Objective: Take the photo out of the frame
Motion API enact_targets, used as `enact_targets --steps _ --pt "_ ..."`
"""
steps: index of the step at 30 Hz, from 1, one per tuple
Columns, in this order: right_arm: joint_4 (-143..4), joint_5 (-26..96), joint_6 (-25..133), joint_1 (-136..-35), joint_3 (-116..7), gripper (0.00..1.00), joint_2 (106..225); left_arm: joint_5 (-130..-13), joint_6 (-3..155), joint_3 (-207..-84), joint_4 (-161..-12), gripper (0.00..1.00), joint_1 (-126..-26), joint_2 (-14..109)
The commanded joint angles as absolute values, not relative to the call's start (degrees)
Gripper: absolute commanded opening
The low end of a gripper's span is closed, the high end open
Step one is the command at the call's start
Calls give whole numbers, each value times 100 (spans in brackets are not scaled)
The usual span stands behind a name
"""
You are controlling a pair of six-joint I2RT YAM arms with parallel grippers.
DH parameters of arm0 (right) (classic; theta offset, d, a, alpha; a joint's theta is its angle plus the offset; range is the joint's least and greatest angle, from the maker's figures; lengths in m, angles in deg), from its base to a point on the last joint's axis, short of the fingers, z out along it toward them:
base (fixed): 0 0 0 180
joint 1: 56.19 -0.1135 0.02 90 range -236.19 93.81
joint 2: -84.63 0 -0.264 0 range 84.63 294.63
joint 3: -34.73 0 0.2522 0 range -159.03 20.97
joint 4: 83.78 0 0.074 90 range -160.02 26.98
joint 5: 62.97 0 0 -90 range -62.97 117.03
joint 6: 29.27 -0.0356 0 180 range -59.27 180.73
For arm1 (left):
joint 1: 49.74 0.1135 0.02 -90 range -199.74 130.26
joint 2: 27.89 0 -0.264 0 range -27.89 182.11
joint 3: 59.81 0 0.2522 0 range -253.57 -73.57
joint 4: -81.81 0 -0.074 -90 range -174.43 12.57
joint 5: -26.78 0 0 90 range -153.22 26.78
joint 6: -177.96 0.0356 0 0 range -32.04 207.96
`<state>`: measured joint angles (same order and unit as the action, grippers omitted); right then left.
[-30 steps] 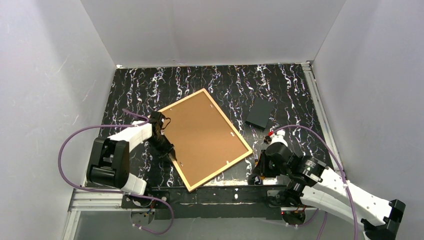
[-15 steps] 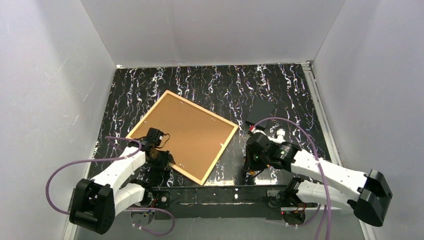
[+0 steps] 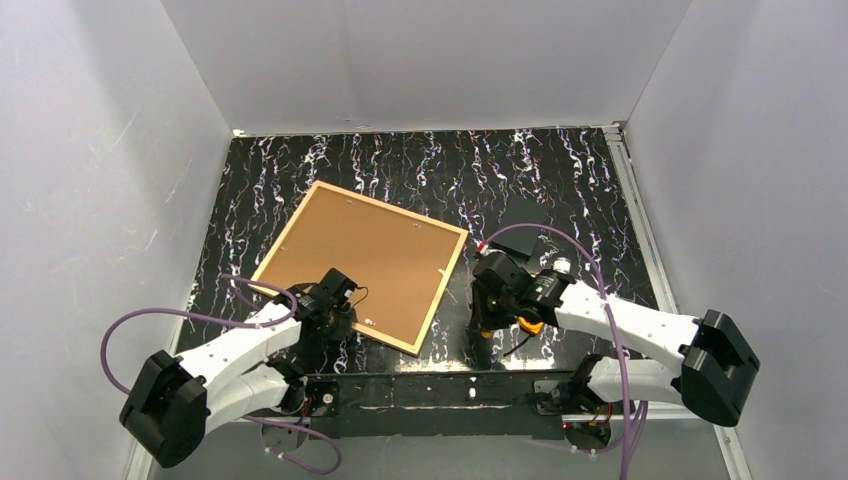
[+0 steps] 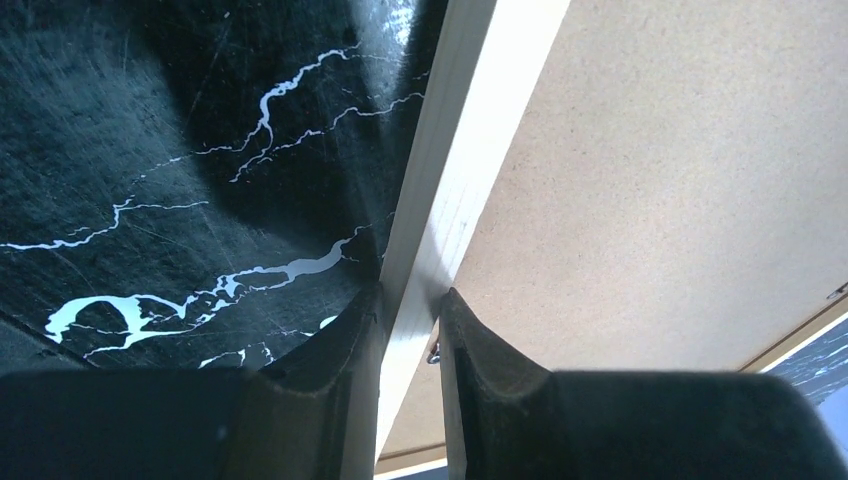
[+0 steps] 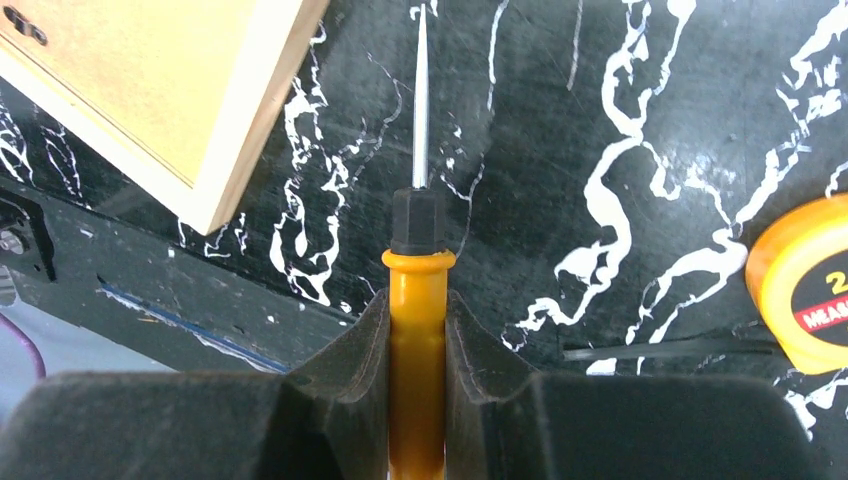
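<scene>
Nearest, at the left: left gripper (image 4: 410, 305) almost closed, pinching the thin wood strip of the frame (image 4: 470, 110) between both fingers, one finger on the outer side over the table (image 4: 150, 150), the other on the inner side over the brown board. At the right, about as near: right gripper (image 5: 417, 310) closed on the yellow handle of a screwdriver (image 5: 417, 240), thin metal shaft pointing away from the fingers over bare table, apart from the near corner of the frame; not possible to tell if the tip touches the table. Near it, at the edge of the right wrist view, a yellow tape measure (image 5: 805, 285), only partly seen. Further in: frame lying flat and face down, turned at an angle, left of the table's middle. Inside it the photo (image 3: 360, 250), showing only its brown backing, printed side hidden. Further again, behind the right arm, a small black rectangle (image 3: 522, 240), partly covered by that arm
</scene>
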<state>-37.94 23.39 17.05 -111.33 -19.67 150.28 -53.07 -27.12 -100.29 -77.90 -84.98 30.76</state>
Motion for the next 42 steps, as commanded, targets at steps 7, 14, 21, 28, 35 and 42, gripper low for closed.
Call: enact_targets --steps 7,14,21,28,35,42 --pt "-3922 2618 2130 -10790 -2571 1 15500 -5102 -3441 -9854 -7780 0 -9158 3923" --pt "-3825 2601 2138 -10590 -2350 1 15223 -5247 -2611 -10177 -7885 1 -9838 3819" --pt "-3956 2760 2267 -10182 -2052 1 15056 -5265 -2530 -10761 -7912 19 -10773 3913" --pt "-3809 2843 2201 -9936 -2124 1 15154 -5025 -1739 -10814 -7490 72 -10915 3210" --pt "-3839 2893 2176 -9664 -2069 1 15556 -5014 2066 -11506 -6358 96 -10649 2573" --pt "-3871 2646 2357 -9340 -2234 1 16167 -6761 5018 -12407 -4961 98 -9555 2754"
